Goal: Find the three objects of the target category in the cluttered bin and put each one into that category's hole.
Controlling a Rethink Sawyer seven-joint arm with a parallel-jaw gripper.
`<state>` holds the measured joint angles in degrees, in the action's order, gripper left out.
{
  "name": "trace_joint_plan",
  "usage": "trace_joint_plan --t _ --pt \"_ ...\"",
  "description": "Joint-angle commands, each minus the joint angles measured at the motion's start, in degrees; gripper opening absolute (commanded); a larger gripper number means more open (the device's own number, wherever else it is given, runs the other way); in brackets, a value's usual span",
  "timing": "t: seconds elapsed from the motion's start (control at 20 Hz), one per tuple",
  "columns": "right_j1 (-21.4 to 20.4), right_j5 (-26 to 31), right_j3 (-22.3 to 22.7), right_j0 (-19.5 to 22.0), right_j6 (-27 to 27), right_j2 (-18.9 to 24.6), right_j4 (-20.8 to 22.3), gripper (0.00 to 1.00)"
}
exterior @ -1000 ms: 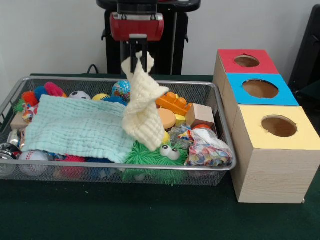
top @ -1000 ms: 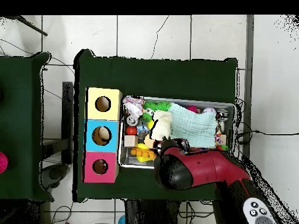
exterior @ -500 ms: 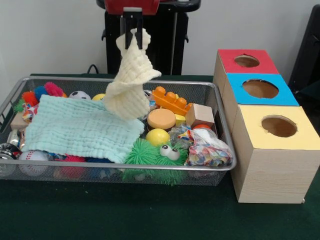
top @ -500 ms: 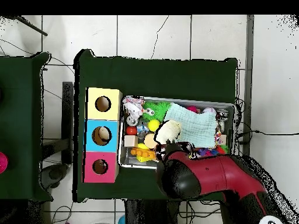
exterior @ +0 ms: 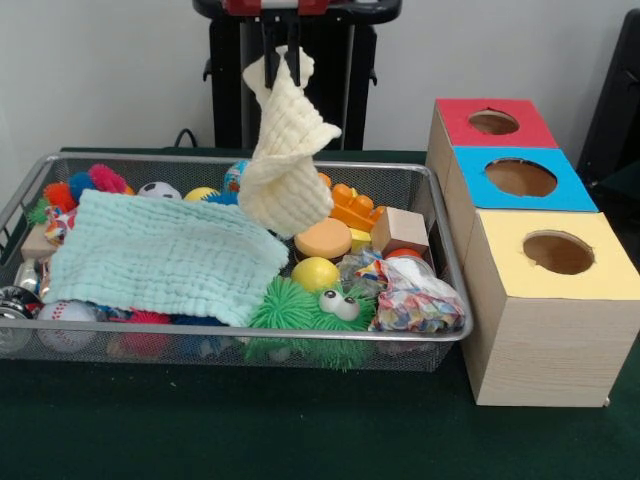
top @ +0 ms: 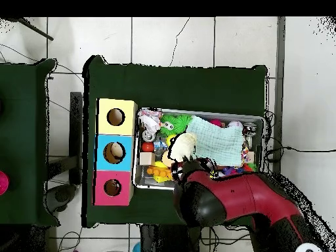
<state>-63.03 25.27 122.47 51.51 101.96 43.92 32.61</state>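
The place reads as a robotics lab. A green-covered table (top: 177, 85) stands on a pale tiled floor (top: 170, 39) with loose cables (top: 289, 149) trailing over it. On the table sit a wire bin (exterior: 440, 245) of toys and three wooden boxes (exterior: 540, 320) with red, blue and yellow holed tops. A plain white wall (exterior: 100, 70) stands behind.

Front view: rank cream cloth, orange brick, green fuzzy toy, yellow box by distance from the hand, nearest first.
From the hand at top centre:
1. Cream cloth, hanging from it.
2. Orange brick, below and right, in the bin.
3. Green fuzzy toy, at the bin's front edge.
4. Yellow box, far right, outside the bin.
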Motion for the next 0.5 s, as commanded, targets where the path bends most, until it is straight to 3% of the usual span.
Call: trace_joint_plan --t 0.05,0.5 --pt "0.5 8.9 1.7 3.1 -19.3 7.3 2.3 0.00" --pt "3.6 10.5 0.0 7.9 -22.2 11.8 5.4 0.00"
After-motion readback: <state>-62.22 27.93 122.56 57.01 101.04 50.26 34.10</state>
